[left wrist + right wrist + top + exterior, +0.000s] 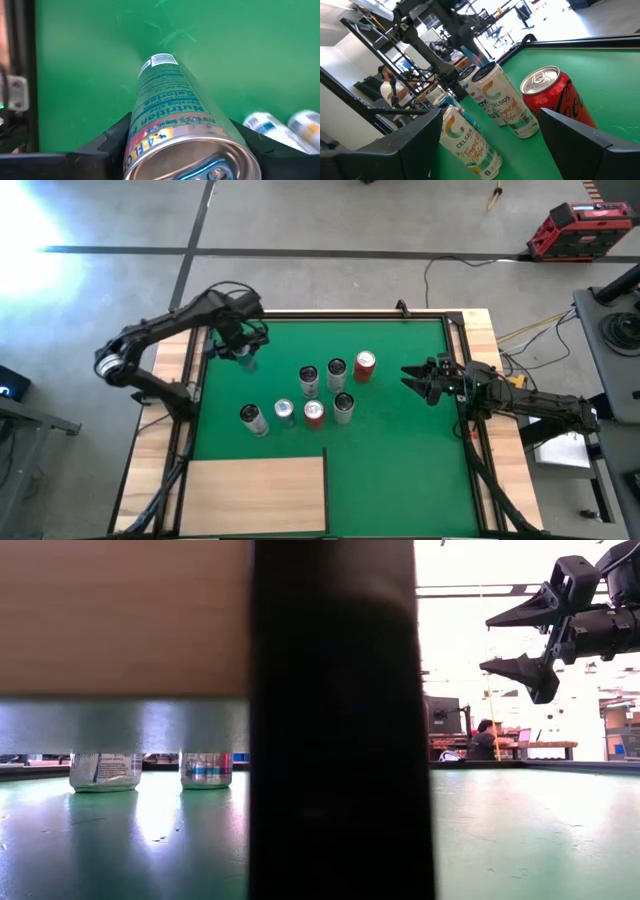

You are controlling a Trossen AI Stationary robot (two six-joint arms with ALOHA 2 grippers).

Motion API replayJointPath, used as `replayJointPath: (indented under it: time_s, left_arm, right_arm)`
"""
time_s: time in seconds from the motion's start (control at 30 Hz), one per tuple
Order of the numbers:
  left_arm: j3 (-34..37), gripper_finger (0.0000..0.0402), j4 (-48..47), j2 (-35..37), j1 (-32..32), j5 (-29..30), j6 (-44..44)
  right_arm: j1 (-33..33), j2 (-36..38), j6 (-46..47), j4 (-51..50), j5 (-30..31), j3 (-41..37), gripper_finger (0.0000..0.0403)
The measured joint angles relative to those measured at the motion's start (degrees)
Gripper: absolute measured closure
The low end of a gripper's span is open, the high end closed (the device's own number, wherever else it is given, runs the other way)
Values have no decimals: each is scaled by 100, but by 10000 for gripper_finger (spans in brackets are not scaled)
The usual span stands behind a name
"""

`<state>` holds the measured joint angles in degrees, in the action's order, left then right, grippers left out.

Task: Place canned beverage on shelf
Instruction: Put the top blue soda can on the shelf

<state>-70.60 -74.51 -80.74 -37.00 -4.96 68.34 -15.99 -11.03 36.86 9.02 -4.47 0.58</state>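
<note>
Left tool clamped on a teal-labelled can — held off the green mat near the table's far-left corner, fingers gripping either side just below the rim. In the left wrist view, can's long axis ran straight out from the tool, pull-tab top toward the wrist, base toward the mat; held roughly upright, by the look of it, though the high view showed too little to be sure.

Shelf lay flat at the table's near edge, toward the near-left corner — a pale wooden panel, well apart from the held can. From the tool, straight back toward the near edge along the left side, with the cluster of standing cans at mid-table to the inside of that path. Left arm plainly the nearer one to the shelf.

Right tool hung above the mat by the right edge, fingers apart and holding nothing, pointing at the red can at the cluster's far-right corner.

Judged: can to be carried nearward and set down base-first, axis kept vertical.
</note>
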Motion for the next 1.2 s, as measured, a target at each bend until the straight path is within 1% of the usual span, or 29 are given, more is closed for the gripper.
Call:
replayJointPath:
  time_s: [0.1, 0.2, 0.33, 0.5, 0.63, 0.73, 0.8, 0.9, 1.07, 1.2]
  left_arm:
    - [37, 187, -206, 568, 56, 17, 133]
    - [152, 187, -527, 1200, 185, 94, 488]
    - [230, 187, -948, 1873, 585, 193, 1083]
    - [279, 187, -1419, 2256, 1325, 292, 1725]
    - [434, 187, -1505, 2385, 2108, 132, 2506]
    - [556, 187, -1509, 2421, 2842, 0, 3155]
    - [580, 187, -1496, 2428, 3451, -23, 3737]
    - [584, 187, -1418, 2398, 4531, 16, 4690]
    - [587, 187, -1180, 2189, 6557, 383, 6522]
    - [587, 187, -853, 1887, 7890, 526, 7893]
  right_arm:
    - [-1, 0, 0, -1, 2, 0, 85]
    - [0, 0, -1, -1, 1, 0, 85]
    - [0, 0, 0, 0, 0, 0, 85]
    - [-2, 0, 0, -1, 2, 0, 85]
    - [0, 0, -2, -2, 2, 0, 85]
    - [-1, 0, -1, -1, 0, 0, 85]
    - [-1, 0, -1, -1, 0, 0, 85]
    - [-1, 0, -1, -2, 0, 0, 85]
    - [0, 0, -2, 0, 0, 0, 85]
    - [0, 0, 0, 0, 0, 0, 85]
